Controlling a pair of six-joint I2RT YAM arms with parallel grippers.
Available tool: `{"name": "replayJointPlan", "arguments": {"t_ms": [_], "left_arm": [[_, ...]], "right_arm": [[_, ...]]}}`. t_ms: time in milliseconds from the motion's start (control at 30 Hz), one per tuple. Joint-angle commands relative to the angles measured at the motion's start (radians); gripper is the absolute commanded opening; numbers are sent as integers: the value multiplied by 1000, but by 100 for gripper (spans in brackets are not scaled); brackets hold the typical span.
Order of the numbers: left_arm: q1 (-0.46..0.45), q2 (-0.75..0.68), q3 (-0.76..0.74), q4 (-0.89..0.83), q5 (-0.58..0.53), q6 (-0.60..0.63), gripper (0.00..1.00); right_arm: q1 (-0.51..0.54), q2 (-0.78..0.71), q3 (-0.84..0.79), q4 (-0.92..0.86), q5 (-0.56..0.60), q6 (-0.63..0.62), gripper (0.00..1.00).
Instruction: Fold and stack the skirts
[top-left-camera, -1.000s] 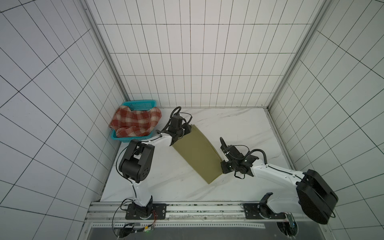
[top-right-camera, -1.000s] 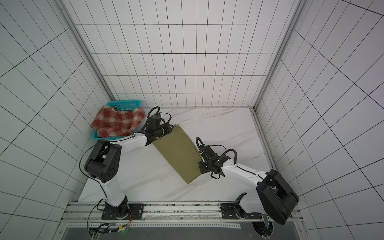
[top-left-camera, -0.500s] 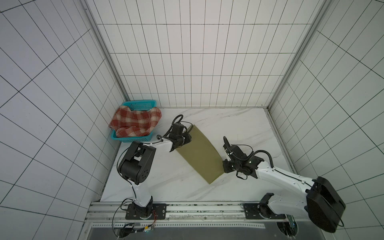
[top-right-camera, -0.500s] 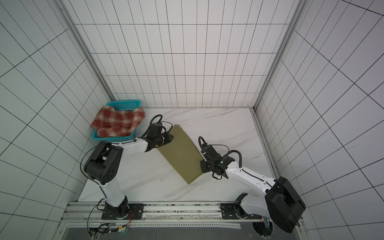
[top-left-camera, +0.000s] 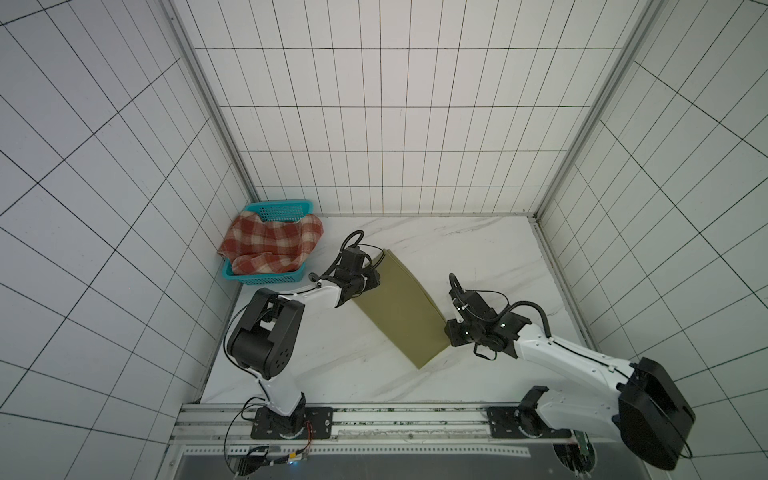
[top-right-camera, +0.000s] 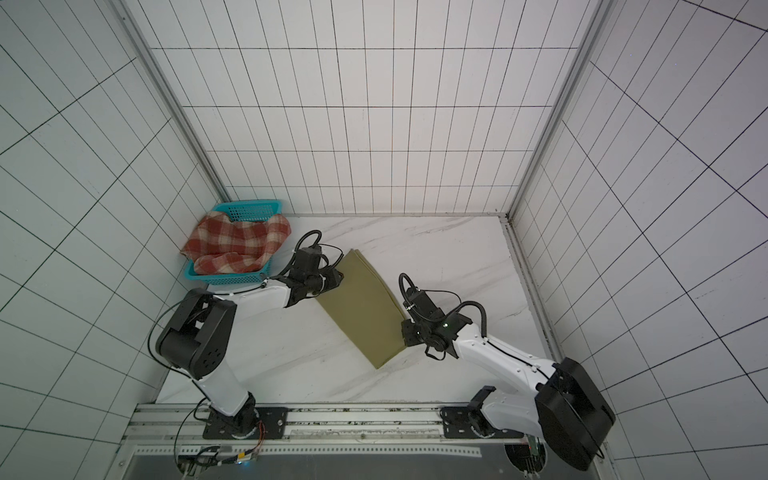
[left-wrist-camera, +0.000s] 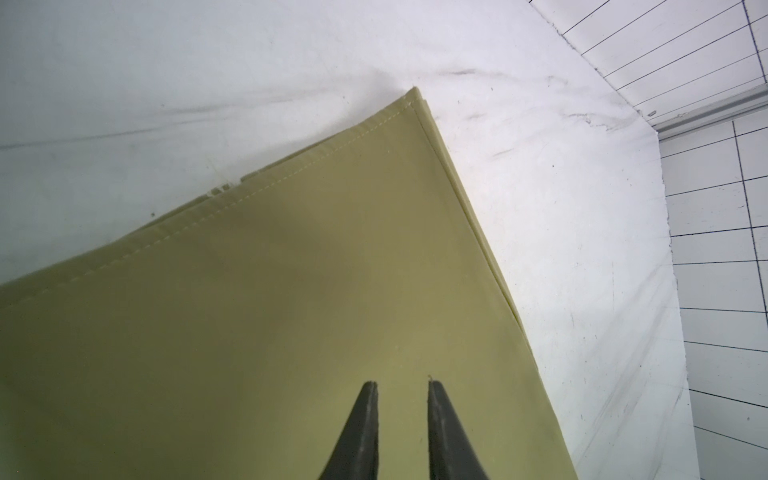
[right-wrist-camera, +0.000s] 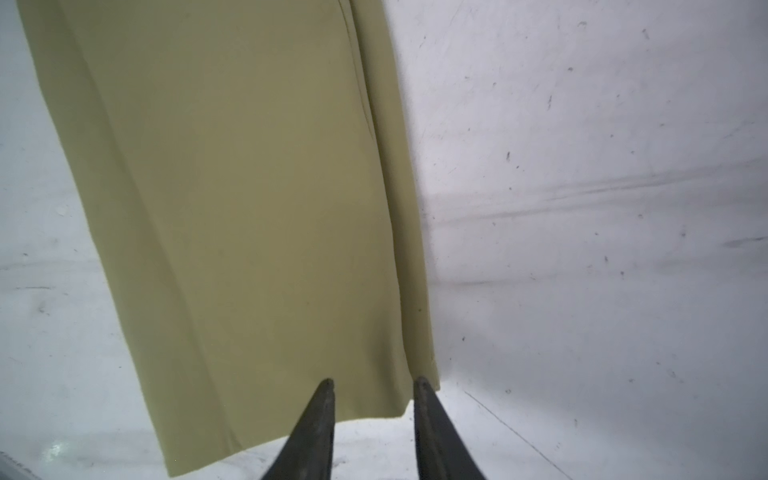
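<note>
We show the folded olive skirt (top-left-camera: 399, 307) flat on the table (top-left-camera: 478, 249) and the plaid skirt (top-left-camera: 270, 245) heaped in the far-left basket (top-left-camera: 266, 279). Above the olive skirt's ends, the left gripper (left-wrist-camera: 402, 384) and right gripper (right-wrist-camera: 374, 382) are released, grasping nothing.

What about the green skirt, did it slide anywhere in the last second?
No. The green skirt lies at the same slant, its near corner just as far from the table's front edge.

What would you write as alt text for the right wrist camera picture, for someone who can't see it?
A folded olive skirt lies flat on a scuffed white marble table, seen from close above. In the foreground the two dark tips of the right pincer stand apart, open, over one end of the skirt.
</note>
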Motion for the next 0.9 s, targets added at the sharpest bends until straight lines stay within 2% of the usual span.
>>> {"name": "replayJointPlan", "arguments": {"t_ms": [0,200,367,667,867], "left_arm": [[-3,-56,-21,-9,-11,21,22],[-2,-64,-53,-8,1,32,21],[-3,-21,-60,11,19,21,20],[9,44,-61,14,12,-12,19],[37,58,-58,-2,33,-14,19]], "right_arm": [[21,-42,-5,-42,-12,41,33],[78,-19,-64,24,-34,98,26],[75,53,-140,173,-63,130,25],[-3,241,-114,247,-8,88,23],[-93,381,-66,294,-35,31,21]]}}
